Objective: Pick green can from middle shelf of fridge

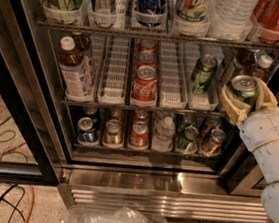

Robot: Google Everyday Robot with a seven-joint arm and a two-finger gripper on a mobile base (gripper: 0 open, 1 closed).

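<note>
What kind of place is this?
Probably an office or shop snack corner: a tall glass-door drinks fridge, a wire shelf of red Coca-Cola cans, and the robot's gripper at its right holding a green soda can.

green can (244, 86) | upright, silver top (tab showing) | clasped between gripper (246, 99) jaws | just right of middle shelf (145, 107)

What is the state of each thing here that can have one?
held green can, roughly upright, gripped
gripper, right of the shelves, fingers shut on held green can
other green can, upright on middle shelf
fridge, door open
</note>
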